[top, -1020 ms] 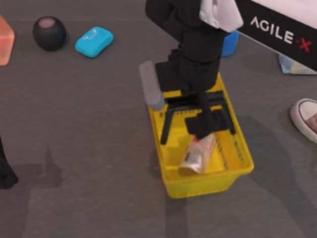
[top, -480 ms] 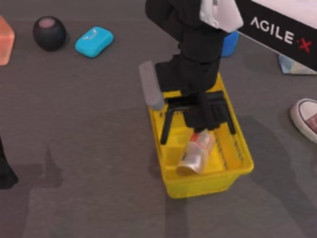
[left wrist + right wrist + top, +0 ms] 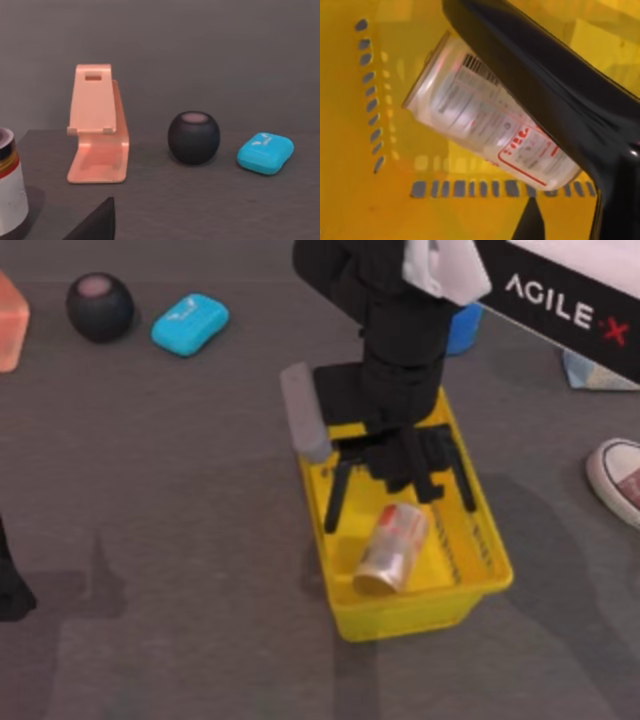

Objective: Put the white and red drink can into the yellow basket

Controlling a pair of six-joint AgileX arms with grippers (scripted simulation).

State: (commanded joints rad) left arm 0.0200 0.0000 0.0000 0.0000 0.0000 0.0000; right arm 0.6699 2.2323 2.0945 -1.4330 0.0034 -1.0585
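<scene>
Room inside the large rectangular bright yellow plastic basket (image 3: 492,558) is tight: its slotted walls close around the floor on all four sides, and its black folding handle (image 3: 338,490) lies across the end farther from the table's near edge. Outside the basket, bare grey tabletop (image 3: 180,540) spreads wide toward the top view's left and along the near edge.

The small white and red drink can (image 3: 391,548) with dull gold-tan ends lies on its side on the basket floor, in the nearer half. Its long axis runs diagonally, one gold end pointing toward the basket's near wall and slightly left, the other end toward the handle. In the right wrist view the can (image 3: 485,122) lies along the yellow floor with slotted walls close by.

The right gripper (image 3: 408,478) hangs over the basket just beyond the can's far end, apart from it, its dark fingers (image 3: 555,95) spread and holding nothing.

The left arm (image 3: 10,585) sits parked at the table's left edge; whether its claw is spread or closed I cannot tell.

A grey flat part of the right arm hangs just beside the basket's far left corner.
</scene>
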